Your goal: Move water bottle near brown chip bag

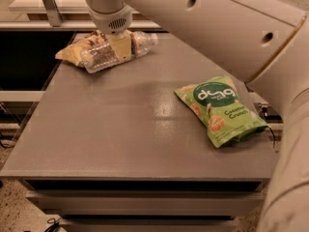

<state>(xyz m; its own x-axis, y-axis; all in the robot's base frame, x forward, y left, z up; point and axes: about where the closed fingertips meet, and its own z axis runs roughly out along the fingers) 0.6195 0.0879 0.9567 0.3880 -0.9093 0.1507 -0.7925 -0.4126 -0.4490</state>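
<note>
- The only writing I can read is on the bright green bag [219, 110]: "dang" in white inside a dark green circle, and below it what looks like "Coconut Crunch". This bag lies flat on the grey table [120, 134], well apart from my gripper, off to its right and nearer the camera.
- Any lettering on the brown chip bag [71, 53] or on the label of the water bottle [98, 60] is too small to read.
- My gripper [119, 46] is at the far left part of the table, pointing down from the pale arm [217, 28] that crosses the top of the view.
- It is clamped on the water bottle around its middle. The pale yellow pad covers the bottle's centre.
- The bottle lies on its side and slightly slanted. Its capped end sticks out to the right of my gripper, and its ribbed body sticks out to the left.
- The brown chip bag is just behind and left of my gripper. The bottle's left half overlaps it, and I cannot tell whether they touch.
</note>
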